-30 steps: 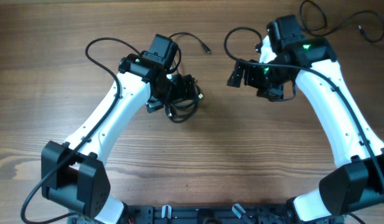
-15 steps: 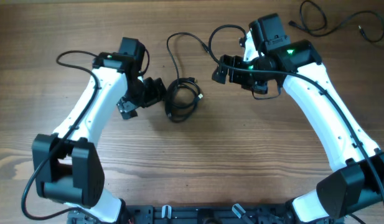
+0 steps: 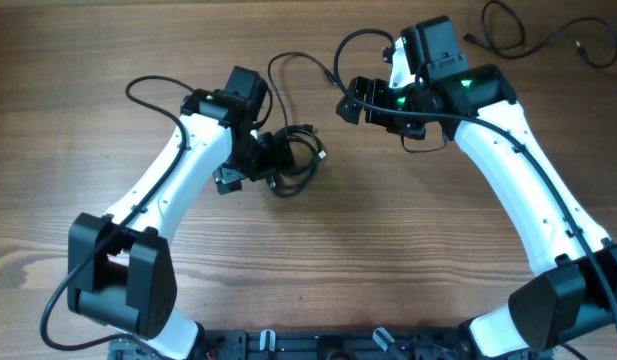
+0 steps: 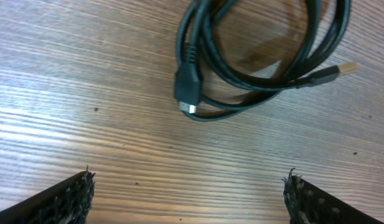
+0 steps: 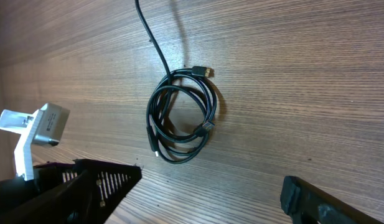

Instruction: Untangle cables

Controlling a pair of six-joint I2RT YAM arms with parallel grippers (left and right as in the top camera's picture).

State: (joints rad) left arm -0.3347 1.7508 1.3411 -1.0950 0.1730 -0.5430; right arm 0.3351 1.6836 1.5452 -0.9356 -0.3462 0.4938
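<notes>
Thin black cable (image 4: 187, 78), wound in a small loose coil with plug ends, lies flat on the brown wooden table (image 3: 388, 250) near centre. Left gripper (image 4: 188, 182) sits just beside the coil, jaws spread wide, holding nothing. Right gripper (image 5: 210, 182) is likewise wide and empty.

Black cables (image 4: 187, 82), gold-tipped plug (image 4: 342, 67), brown wood-grain table (image 4: 86, 93)

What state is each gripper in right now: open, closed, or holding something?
Left gripper: open, holding nothing; the coiled cable lies ahead of it.
Right gripper: open, holding nothing.
</notes>
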